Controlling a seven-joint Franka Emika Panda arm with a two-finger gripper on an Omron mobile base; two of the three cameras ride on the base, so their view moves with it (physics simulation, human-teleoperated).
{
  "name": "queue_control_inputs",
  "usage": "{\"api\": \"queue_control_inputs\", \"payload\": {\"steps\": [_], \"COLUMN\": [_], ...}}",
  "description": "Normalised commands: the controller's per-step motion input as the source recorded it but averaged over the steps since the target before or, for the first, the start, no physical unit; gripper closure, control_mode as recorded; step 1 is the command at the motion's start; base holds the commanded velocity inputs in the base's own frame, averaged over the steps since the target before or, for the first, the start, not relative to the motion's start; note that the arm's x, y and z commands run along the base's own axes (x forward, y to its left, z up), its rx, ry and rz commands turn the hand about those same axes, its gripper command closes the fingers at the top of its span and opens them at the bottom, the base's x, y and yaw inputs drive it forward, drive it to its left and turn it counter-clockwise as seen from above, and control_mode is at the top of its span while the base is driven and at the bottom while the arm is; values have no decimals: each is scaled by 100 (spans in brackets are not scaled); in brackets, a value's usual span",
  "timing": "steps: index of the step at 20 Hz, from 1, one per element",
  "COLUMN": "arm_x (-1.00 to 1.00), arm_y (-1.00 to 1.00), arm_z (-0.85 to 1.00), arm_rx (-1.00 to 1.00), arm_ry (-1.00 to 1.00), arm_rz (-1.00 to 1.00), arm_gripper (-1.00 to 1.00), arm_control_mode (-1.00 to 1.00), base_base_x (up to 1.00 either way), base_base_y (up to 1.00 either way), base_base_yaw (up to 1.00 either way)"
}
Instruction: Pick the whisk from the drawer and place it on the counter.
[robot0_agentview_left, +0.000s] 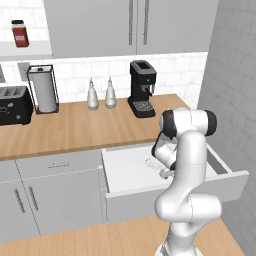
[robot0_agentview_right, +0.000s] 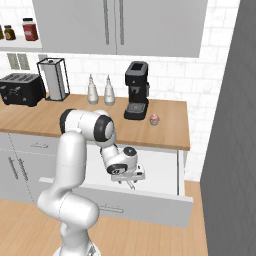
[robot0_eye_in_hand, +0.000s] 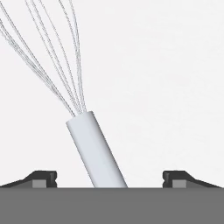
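Observation:
The whisk (robot0_eye_in_hand: 94, 148) lies on the white floor of the open drawer (robot0_agentview_left: 131, 175), its pale handle pointing toward the hand and its wire loops fanning away. My gripper (robot0_eye_in_hand: 109, 179) is low inside the drawer and open. One fingertip stands on each side of the handle, with a clear gap between each and the handle. From the left base view the wire head (robot0_agentview_left: 151, 162) peeks out beside the gripper (robot0_agentview_left: 166, 173). In the right base view the gripper (robot0_agentview_right: 128, 176) hangs over the drawer (robot0_agentview_right: 160, 170). The wooden counter (robot0_agentview_left: 75, 127) runs above and behind it.
On the counter stand a black coffee machine (robot0_agentview_left: 142, 90), two pale bottles (robot0_agentview_left: 101, 95), a paper towel holder (robot0_agentview_left: 44, 89) and a black toaster (robot0_agentview_left: 14, 105). A small pink item (robot0_agentview_right: 154, 119) sits near the coffee machine. A grey wall (robot0_agentview_right: 230, 150) bounds the right side.

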Motion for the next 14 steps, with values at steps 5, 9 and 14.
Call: {"api": "queue_control_inputs", "payload": {"steps": [5, 9, 14], "arm_x": [0, 0, 0], "arm_y": [0, 0, 0], "arm_z": [0, 0, 0], "arm_rx": [0, 0, 0], "arm_ry": [0, 0, 0], "arm_rz": [0, 0, 0], "arm_gripper": [100, 100, 100], "arm_control_mode": [-100, -100, -100], "base_base_x": [0, 0, 0], "base_base_y": [0, 0, 0], "base_base_yaw": [0, 0, 0]}}
